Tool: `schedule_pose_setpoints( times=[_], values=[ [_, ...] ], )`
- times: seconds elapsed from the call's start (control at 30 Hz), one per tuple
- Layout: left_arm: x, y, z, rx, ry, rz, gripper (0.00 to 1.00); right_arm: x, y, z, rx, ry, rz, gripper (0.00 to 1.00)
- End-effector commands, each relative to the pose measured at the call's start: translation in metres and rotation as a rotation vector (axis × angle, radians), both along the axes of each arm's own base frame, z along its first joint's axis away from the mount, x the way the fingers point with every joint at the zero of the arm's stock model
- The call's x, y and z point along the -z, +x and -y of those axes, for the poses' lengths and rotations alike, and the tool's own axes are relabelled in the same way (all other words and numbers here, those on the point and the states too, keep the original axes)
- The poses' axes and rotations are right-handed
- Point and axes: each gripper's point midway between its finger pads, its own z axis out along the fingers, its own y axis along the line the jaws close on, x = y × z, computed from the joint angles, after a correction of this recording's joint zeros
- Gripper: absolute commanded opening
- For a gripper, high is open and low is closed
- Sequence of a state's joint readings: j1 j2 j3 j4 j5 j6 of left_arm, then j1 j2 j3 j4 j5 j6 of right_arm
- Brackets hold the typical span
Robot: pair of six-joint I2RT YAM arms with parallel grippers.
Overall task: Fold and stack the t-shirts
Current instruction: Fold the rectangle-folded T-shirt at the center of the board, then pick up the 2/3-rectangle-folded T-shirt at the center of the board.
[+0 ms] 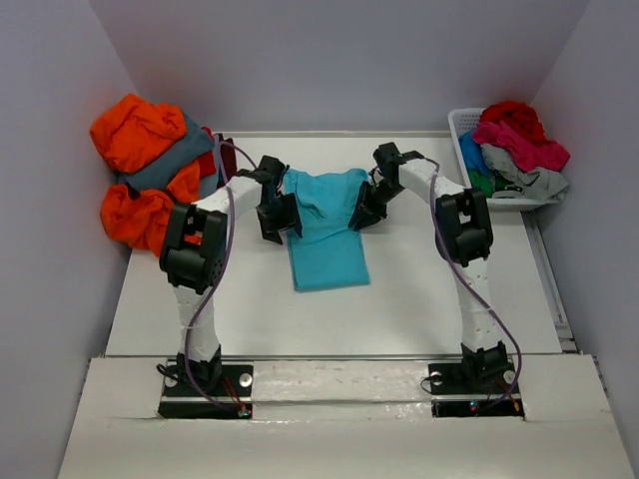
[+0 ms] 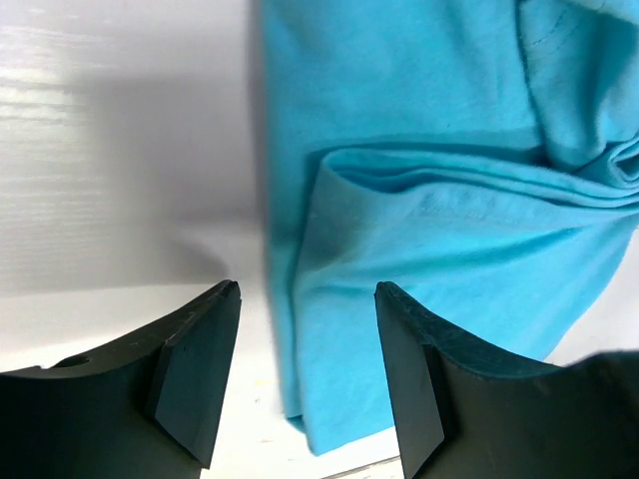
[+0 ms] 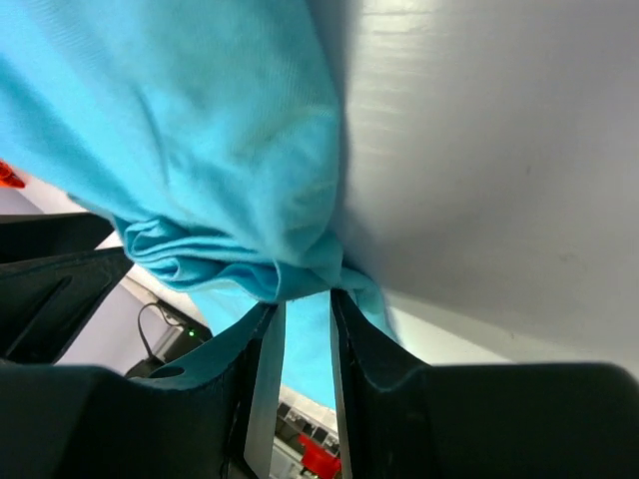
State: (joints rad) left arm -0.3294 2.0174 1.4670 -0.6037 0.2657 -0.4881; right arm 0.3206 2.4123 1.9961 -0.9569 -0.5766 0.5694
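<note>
T-shirt (image 1: 326,239), turquoise, seemingly knit, bunched in right pincer (image 3: 303,299)

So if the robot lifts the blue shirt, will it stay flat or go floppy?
Probably floppy: the shirt bunches into soft folds in the jaws of the right gripper. Lifted, it would likely hang from that pinch. Pushed, it would probably wrinkle rather than slide, judging by creases near the left gripper.

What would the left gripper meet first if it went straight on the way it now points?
Probably the turquoise shirt: its folded edge lies right ahead of the open left gripper, with the table under it. Depth is unclear.
</note>
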Motion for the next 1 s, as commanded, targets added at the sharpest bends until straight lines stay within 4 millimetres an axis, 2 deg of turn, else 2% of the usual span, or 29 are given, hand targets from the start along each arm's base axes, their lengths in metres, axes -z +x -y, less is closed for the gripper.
schedule_pose_setpoints(
  times=[0.0, 0.03, 0.1, 0.17, 0.2, 0.23, 0.27, 0.3, 0.33, 0.4, 0.43, 0.47, 0.5, 0.57, 0.6, 0.63, 0.83, 0.97],
  values=[
    [-0.043, 0.003, -0.01, 0.008, 0.021, 0.093, 0.68, -0.05, 0.009, 0.007, -0.004, 0.009, 0.135, 0.31],
    [-0.049, -0.001, -0.014, 0.006, 0.03, 0.106, 0.68, -0.06, 0.006, 0.008, -0.005, 0.011, 0.152, 0.33],
    [-0.052, -0.007, -0.02, 0.0, 0.053, 0.113, 0.68, -0.068, 0.002, 0.011, -0.013, 0.008, 0.173, 0.35],
    [-0.063, -0.013, -0.023, 0.001, 0.05, 0.135, 0.68, -0.078, -0.006, 0.014, -0.019, 0.011, 0.186, 0.37],
    [-0.066, -0.022, -0.02, 0.012, 0.037, 0.134, 0.68, -0.078, -0.014, 0.014, -0.025, 0.023, 0.172, 0.38],
    [-0.068, -0.026, -0.02, 0.013, 0.029, 0.134, 0.68, -0.088, -0.018, 0.013, -0.024, 0.037, 0.186, 0.38],
    [-0.069, -0.032, -0.016, 0.026, 0.022, 0.132, 0.68, -0.083, -0.022, 0.014, -0.023, 0.037, 0.168, 0.38],
    [-0.07, -0.039, -0.014, 0.033, 0.015, 0.128, 0.68, -0.091, -0.027, 0.015, -0.019, 0.043, 0.178, 0.38],
    [-0.068, -0.054, -0.008, 0.053, -0.003, 0.112, 0.68, -0.083, -0.037, 0.018, -0.018, 0.04, 0.155, 0.38],
    [-0.063, -0.07, -0.003, 0.07, -0.019, 0.09, 0.68, -0.079, -0.05, 0.021, -0.019, 0.043, 0.134, 0.39],
    [-0.057, -0.085, 0.0, 0.079, -0.027, 0.068, 0.68, -0.07, -0.063, 0.024, -0.022, 0.043, 0.109, 0.39],
    [-0.047, -0.097, -0.003, 0.077, -0.03, 0.036, 0.68, -0.07, -0.067, 0.025, -0.027, 0.05, 0.122, 0.39],
    [-0.051, -0.098, 0.003, 0.087, -0.044, 0.05, 0.69, -0.061, -0.074, 0.027, -0.027, 0.045, 0.1, 0.39],
    [-0.04, -0.115, 0.003, 0.092, -0.052, 0.024, 0.68, -0.056, -0.084, 0.029, -0.022, 0.051, 0.087, 0.4],
    [-0.038, -0.119, 0.004, 0.091, -0.068, 0.013, 0.68, -0.044, -0.094, 0.031, -0.021, 0.051, 0.066, 0.4],
    [-0.032, -0.126, 0.002, 0.088, -0.069, 0.0, 0.68, -0.045, -0.099, 0.029, -0.022, 0.073, 0.061, 0.4],
    [-0.019, -0.147, 0.002, 0.091, -0.092, -0.039, 0.69, -0.025, -0.126, 0.033, -0.014, 0.095, 0.013, 0.47],
    [-0.016, -0.148, 0.004, 0.089, -0.105, -0.043, 0.71, -0.023, -0.134, 0.033, -0.014, 0.111, 0.003, 0.49]
  ],
)
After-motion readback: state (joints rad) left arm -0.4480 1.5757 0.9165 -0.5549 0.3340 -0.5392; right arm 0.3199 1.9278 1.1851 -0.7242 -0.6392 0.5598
